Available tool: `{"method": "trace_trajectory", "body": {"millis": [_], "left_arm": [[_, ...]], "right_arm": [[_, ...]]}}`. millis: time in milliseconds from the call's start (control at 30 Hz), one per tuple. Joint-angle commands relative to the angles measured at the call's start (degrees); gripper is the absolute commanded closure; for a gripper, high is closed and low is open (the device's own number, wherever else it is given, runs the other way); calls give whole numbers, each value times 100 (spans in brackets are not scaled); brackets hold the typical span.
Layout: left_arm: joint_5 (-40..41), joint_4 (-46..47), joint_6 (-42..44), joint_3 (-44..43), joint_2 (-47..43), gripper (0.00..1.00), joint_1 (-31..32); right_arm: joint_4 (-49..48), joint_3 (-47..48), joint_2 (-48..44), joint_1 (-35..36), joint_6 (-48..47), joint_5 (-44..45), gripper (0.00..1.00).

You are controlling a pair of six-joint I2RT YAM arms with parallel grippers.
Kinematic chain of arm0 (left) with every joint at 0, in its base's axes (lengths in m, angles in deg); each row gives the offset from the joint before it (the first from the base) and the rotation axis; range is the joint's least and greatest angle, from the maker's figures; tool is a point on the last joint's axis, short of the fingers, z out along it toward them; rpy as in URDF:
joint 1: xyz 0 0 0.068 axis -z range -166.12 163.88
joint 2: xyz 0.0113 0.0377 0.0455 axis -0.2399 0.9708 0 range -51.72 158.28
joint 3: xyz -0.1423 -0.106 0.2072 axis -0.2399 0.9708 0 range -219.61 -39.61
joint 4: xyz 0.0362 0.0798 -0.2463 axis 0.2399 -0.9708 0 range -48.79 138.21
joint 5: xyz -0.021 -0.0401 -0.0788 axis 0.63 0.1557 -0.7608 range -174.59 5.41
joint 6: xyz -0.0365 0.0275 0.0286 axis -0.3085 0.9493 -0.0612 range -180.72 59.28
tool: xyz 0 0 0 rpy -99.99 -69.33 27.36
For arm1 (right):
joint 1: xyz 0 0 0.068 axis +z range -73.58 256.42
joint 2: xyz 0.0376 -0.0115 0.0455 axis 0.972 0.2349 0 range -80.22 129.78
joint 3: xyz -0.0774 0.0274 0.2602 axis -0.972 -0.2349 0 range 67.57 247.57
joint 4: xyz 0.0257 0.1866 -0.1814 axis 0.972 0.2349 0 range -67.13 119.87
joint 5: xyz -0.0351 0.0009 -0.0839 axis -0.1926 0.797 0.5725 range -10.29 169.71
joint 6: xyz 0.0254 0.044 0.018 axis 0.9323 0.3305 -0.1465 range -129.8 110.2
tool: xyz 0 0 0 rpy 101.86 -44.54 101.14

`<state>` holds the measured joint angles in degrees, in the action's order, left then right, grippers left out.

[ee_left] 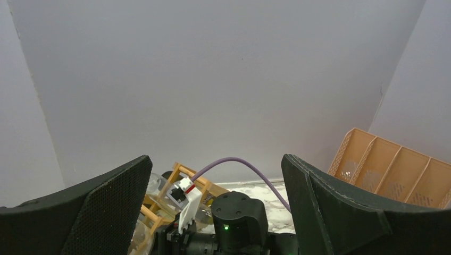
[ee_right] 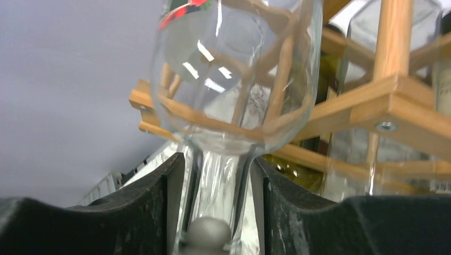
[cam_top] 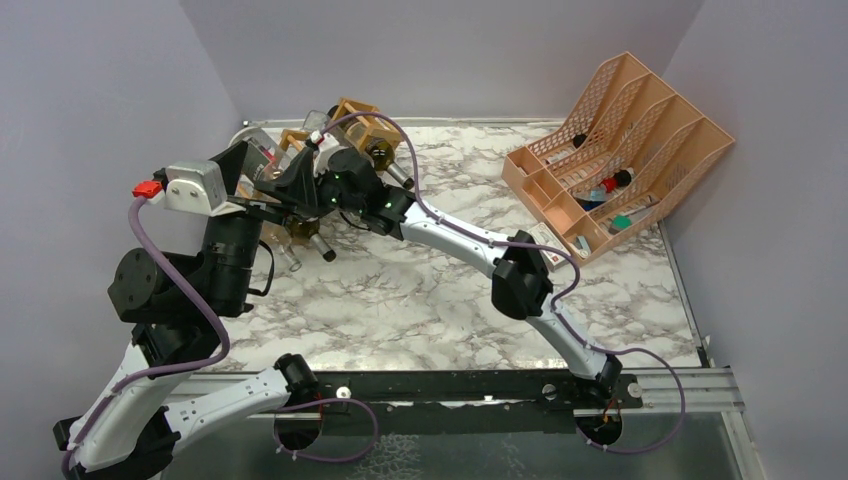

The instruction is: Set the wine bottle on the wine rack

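In the right wrist view a clear glass wine bottle (ee_right: 234, 69) points away from me, its body inside a cell of the light wooden wine rack (ee_right: 396, 90). My right gripper (ee_right: 218, 212) is partly open around the bottle's neck (ee_right: 220, 180), with a finger on each side. In the top view the right gripper (cam_top: 288, 186) is at the front of the rack (cam_top: 355, 112) at the back left. My left gripper (cam_top: 240, 165) is open and empty, raised above the right arm's wrist (ee_left: 239, 215). The rack also shows in the left wrist view (ee_left: 183, 178).
Other bottles (ee_right: 367, 32) lie in neighbouring cells, and some necks (cam_top: 322, 248) stick out toward me. A salmon-orange perforated file organiser (cam_top: 620, 150) holding small items stands at the back right. Grey walls close the back and both sides.
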<state>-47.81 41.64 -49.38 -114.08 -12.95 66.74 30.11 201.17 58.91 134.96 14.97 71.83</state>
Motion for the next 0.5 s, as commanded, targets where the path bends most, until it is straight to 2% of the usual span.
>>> {"method": "trace_trajectory", "body": {"millis": [0, 167, 467], "left_arm": [[146, -46, -48, 44, -56, 1, -12], [152, -46, -40, 54, -73, 1, -11], [179, -49, -38, 91, -98, 1, -9]], "right_arm": [[-1207, -59, -314, 45, -193, 224, 48], [-979, -209, -381, 52, -227, 276, 56], [-931, -840, -896, 54, 150, 340, 57]]}}
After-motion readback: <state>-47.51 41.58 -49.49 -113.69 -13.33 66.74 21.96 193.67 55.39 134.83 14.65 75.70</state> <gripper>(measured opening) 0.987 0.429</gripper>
